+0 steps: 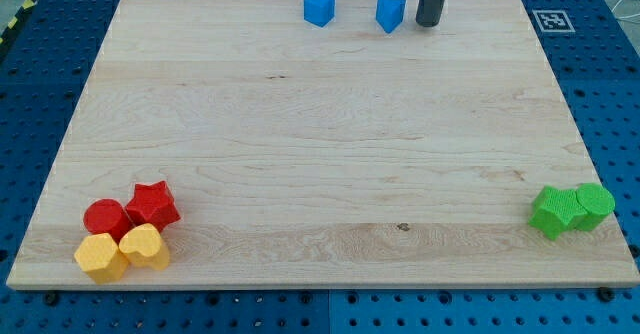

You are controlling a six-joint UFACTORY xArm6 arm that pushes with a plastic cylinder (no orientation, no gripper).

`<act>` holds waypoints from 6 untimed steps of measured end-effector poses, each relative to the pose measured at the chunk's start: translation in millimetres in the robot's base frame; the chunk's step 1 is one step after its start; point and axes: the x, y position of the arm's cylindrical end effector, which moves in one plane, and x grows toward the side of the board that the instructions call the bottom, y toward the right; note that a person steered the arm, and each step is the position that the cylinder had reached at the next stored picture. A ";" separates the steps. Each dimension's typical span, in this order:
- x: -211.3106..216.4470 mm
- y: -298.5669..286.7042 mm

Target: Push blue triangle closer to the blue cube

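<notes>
Far lower left of the wooden board (320,154): cluster of four blocks, touching or nearly so. Red cylinder (106,218), red star (153,204), yellow hexagon (100,257), yellow heart (143,246). All well apart from the work area, not relevant to the push.

Top edge, centre: blue cube (319,7). To its right, with a clear gap of bare wood between them, sits the blue triangle (390,14), pointing roughly toward the view's bottom.

Just right of the triangle: my tip (428,23), the rod coming in from the view's top. Tip looks just beside the triangle's right face; cannot tell whether it touches (a thin sliver of board may show between them). No jaws on this rig, so nothing to report as released or clenched; the rod only pushes.

Key relation: cube, triangle and tip lie almost on one line running left to right, with the triangle between. Judgement: a push toward the view's left should carry the triangle straight at the cube. The tip sits slightly lower than the triangle's middle, so the block may rotate or drift toward the top edge.

Far lower right: two green blocks touching, green star (556,210) and green cylinder (595,205).
</notes>
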 end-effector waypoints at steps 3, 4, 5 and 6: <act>-14.9 -47.0; -14.9 -67.5; -19.4 -63.6; -18.8 -29.1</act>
